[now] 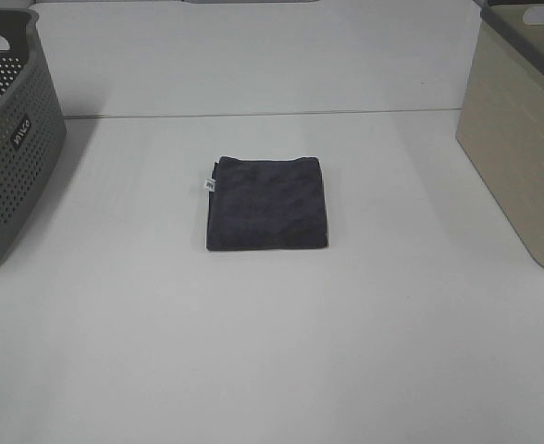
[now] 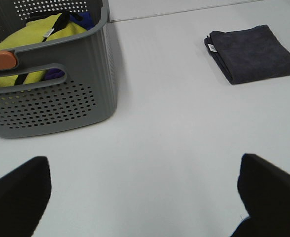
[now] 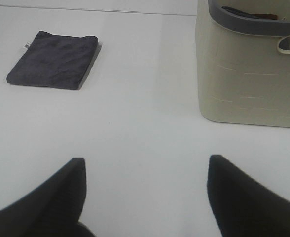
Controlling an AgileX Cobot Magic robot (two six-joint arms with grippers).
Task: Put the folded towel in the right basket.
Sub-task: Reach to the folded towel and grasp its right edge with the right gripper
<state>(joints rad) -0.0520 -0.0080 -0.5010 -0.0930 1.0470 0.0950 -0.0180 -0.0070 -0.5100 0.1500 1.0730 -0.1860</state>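
I see the folded towel (image 1: 266, 203) lying flat at the middle of the table (image 1: 272, 370), with the beige right basket (image 1: 517, 157) off at its 2 o'clock. The grey left basket (image 1: 13, 157), holding yellow cloth (image 2: 31, 44), sits at its 9 o'clock. My left gripper (image 2: 145, 168) has its fingers spread wide and my right gripper is part open, both over bare table, holding nothing, well apart from the towel.

A: Grey basket (image 1: 13, 176)?
B: Cut by left edge; logo (image 1: 20, 130) illegible.
A: Beige basket (image 1: 517, 148)?
B: Cut by right edge; contents mostly hidden.
A: Tag (image 1: 210, 185) on folded towel (image 1: 267, 205)?
B: Print too small to read.
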